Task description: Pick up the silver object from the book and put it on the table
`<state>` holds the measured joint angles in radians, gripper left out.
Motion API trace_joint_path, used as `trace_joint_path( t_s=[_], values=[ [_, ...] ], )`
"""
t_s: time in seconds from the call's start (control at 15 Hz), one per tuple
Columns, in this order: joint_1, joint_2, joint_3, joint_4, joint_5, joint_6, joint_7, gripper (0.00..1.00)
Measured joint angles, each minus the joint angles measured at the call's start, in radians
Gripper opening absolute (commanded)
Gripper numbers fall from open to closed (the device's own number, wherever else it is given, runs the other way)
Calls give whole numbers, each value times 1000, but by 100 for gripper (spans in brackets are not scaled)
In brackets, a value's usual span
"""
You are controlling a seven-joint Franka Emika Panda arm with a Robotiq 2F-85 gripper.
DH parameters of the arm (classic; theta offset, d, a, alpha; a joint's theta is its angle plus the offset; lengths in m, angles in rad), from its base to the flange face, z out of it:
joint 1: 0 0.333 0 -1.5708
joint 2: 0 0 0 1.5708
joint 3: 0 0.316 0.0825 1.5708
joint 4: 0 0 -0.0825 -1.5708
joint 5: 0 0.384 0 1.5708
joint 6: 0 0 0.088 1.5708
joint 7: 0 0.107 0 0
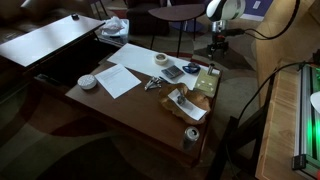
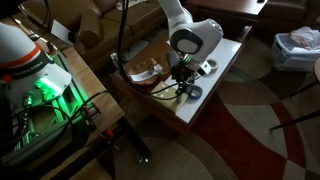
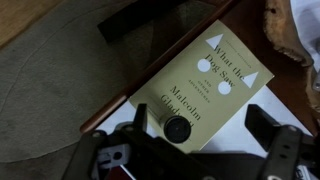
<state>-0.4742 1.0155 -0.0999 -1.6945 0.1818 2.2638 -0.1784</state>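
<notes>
Gripper (image 3: 190, 150) first: black, two-fingered, jaws spread wide and holding nothing, one dark finger (image 3: 108, 158) at each side of the wrist view's lower edge. It hangs directly above the pale yellow-green paperback book (image 3: 205, 85), and that makes sense, because the prize sits right there. A small round object (image 3: 178, 128), dark-faced with a paler metallic rim, stands upright on the cover near the author's name. I take that to be the silver object of the task. As the wrist camera sees it, it lies between the two open fingers, so the approach looks lined up for a straight drop. Nothing is touching it yet, and the pick has not begun.

Moving outward, an exterior view shows the white jointed arm (image 1: 222, 12) bending down over the book at one end of the low rectangular table with a reddish-brown wooden top (image 1: 135, 108). The silver object is small but visible there. The book lies close to the table's edge, and in the wrist view patterned grey carpet (image 3: 60, 90) shows just past the cover.

Further from the book, toward the table's middle, lie a white sheet of paper (image 1: 118, 78) and a pale roll of tape (image 1: 161, 60).

Bare wood beside the book looks like the natural landing spot. The catch, in my judgement, is that while an upright cylinder gives the fingers sides to pinch, scraping the cover could push the book toward that edge.
</notes>
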Motion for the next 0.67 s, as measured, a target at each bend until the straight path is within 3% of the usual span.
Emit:
trace_joint_path(
  t_s=[0.53,0.67],
  values=[
    [5,114,2,18,33,300,63,100],
    [6,134,2,24,33,349,84,90]
  ],
)
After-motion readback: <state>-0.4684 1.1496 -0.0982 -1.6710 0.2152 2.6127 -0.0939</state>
